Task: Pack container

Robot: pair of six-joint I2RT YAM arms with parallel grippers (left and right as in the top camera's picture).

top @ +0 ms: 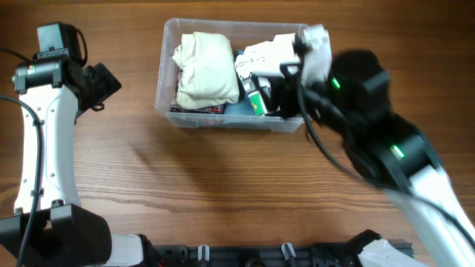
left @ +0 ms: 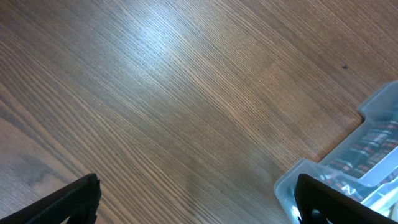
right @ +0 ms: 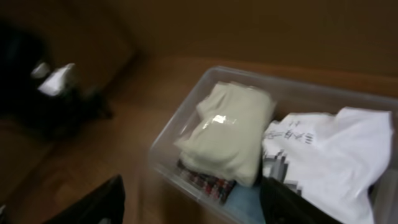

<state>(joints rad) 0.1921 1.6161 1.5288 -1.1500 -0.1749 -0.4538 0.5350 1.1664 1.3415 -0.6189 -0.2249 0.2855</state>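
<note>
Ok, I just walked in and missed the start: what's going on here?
Two robot arms are packing a large clear plastic rectangular tub. It holds a folded cream cloth, a white printed garment and plaid fabric underneath. The right gripper hovers open over the tub's right end, by the white garment. The left gripper, also open and empty, hangs over the wooden table left of the tub.

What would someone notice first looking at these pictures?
The clear container at the overhead view's top middle, with a folded cream cloth in its left half and a white printed garment in its right. The blurred right arm reaches over its right end, open right claw above the contents.
</note>
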